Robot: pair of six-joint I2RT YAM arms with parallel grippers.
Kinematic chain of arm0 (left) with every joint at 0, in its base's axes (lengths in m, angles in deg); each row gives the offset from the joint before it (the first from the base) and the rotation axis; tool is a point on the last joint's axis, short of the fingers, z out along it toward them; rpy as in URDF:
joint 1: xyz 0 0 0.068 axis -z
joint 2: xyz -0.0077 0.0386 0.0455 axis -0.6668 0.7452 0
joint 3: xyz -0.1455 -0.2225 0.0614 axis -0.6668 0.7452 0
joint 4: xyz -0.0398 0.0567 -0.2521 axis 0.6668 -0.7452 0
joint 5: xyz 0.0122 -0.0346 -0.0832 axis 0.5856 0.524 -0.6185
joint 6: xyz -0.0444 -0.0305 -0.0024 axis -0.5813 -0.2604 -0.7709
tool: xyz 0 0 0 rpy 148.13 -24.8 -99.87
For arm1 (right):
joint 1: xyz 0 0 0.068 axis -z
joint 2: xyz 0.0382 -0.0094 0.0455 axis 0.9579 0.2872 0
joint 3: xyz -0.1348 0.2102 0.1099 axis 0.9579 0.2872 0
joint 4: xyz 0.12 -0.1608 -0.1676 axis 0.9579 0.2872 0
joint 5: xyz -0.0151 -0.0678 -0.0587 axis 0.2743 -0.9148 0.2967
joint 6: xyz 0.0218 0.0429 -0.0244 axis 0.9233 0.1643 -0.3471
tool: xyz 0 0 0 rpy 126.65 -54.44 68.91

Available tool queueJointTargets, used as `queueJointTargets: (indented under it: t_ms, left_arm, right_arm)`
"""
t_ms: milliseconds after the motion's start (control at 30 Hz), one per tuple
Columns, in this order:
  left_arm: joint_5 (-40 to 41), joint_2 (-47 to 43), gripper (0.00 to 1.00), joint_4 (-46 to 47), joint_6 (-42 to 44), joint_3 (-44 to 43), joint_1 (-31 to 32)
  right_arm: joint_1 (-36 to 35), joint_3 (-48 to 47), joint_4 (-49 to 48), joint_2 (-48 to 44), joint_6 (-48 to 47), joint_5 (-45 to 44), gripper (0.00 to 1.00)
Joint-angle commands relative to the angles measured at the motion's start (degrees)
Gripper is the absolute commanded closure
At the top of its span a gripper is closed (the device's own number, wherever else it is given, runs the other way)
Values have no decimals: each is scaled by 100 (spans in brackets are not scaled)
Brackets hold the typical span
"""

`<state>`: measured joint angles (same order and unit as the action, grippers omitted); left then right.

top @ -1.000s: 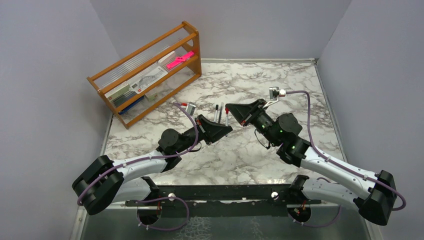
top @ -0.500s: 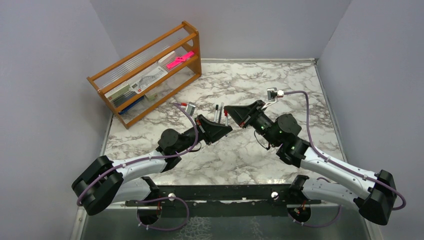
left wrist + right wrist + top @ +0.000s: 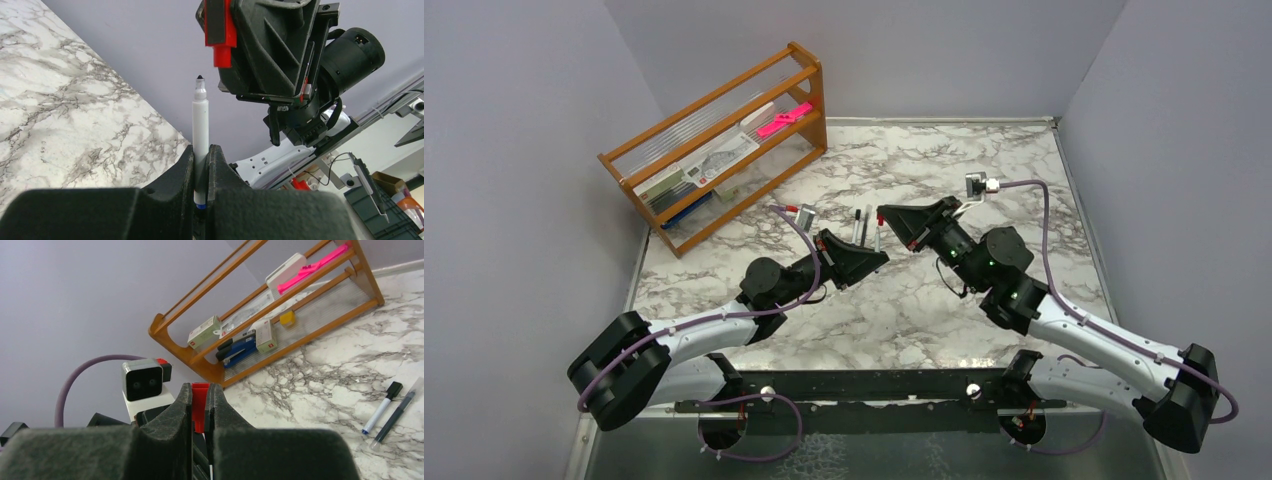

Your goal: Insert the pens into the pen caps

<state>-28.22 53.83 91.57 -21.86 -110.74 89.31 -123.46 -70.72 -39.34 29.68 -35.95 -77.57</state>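
Plainly, left tool (image 3: 201, 152) clamps a white pen (image 3: 200, 122), right tool (image 3: 200, 390) a red cap (image 3: 200, 407).

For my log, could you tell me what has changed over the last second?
The right gripper, shut on the red cap, edged left, then drew back slightly right. The left gripper kept its white pen; the loose pens stayed put.

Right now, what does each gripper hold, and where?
Left gripper clamps the white pen near its rear end; right gripper pinches the red cap by its sides.
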Motion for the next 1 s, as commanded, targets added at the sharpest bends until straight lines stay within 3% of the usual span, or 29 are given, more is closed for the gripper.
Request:
queueJointTargets:
  t_ms: [0,967]
  left_arm:
    - [-75,-94,100,217,57,-110,34]
    - [-99,-111,100,218,61,-105,43]
  right_arm:
    - [-3,-258,72,-64,-248,-246,99]
    - [-3,-16,-21,123,-54,36,99]
